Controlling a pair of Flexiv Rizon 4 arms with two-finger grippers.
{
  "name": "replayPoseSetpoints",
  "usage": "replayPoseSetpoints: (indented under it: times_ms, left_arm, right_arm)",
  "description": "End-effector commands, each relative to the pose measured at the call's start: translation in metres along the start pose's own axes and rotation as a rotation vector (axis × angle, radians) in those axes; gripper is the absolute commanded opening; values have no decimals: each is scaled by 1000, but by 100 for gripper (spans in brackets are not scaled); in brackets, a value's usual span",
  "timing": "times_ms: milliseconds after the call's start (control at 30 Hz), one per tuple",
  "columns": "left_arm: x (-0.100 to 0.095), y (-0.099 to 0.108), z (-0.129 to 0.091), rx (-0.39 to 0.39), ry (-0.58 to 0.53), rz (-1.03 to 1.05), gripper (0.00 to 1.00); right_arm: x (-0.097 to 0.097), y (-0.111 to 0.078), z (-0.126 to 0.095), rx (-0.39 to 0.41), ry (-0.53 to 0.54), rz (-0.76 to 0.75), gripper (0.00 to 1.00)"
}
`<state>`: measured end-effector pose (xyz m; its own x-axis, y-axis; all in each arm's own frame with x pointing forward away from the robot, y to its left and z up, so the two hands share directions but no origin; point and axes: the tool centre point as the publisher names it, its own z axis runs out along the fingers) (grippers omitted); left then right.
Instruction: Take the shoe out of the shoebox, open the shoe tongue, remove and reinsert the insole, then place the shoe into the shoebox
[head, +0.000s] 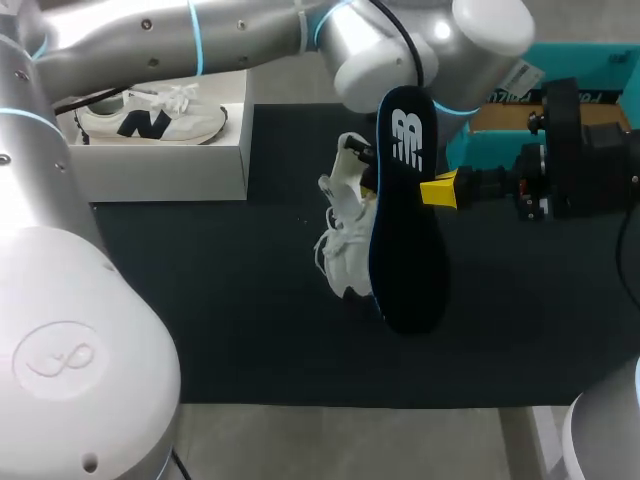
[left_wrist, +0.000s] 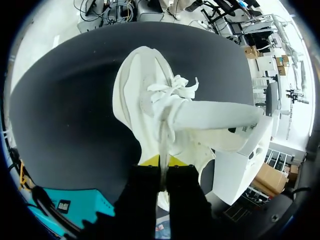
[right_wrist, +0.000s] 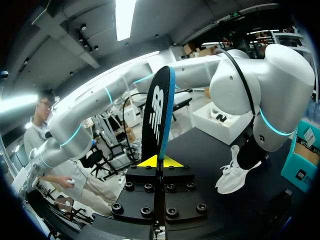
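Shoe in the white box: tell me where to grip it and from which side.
Grip the shoe at its heel collar, from above. It lies on its side in the open white box, whose walls block sideways approaches; the collar's thin rim likely suits a pinch better than the sole.

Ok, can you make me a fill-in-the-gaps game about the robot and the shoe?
1. The right gripper is shut on the dark, flat ____.
2. The shoe pinched in the left gripper is ____ in colour.
3. A second shoe lies inside the white ____.

Missing words: insole; white; shoebox.
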<state>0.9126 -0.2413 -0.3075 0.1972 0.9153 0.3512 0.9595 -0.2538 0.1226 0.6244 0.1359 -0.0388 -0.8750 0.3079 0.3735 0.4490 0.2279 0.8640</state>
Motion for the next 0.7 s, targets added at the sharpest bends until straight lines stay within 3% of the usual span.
replayPoseSetpoints:
  times_ms: [33, 700]
  left_arm:
    - [-2, 2, -1, 4, 22, -16, 0]
    - [-3, 1, 9, 24, 68, -67, 0]
  right_arm:
    - [-1, 0, 3, 1, -1, 1, 0]
    - [-1, 0, 3, 1, -1, 1, 0]
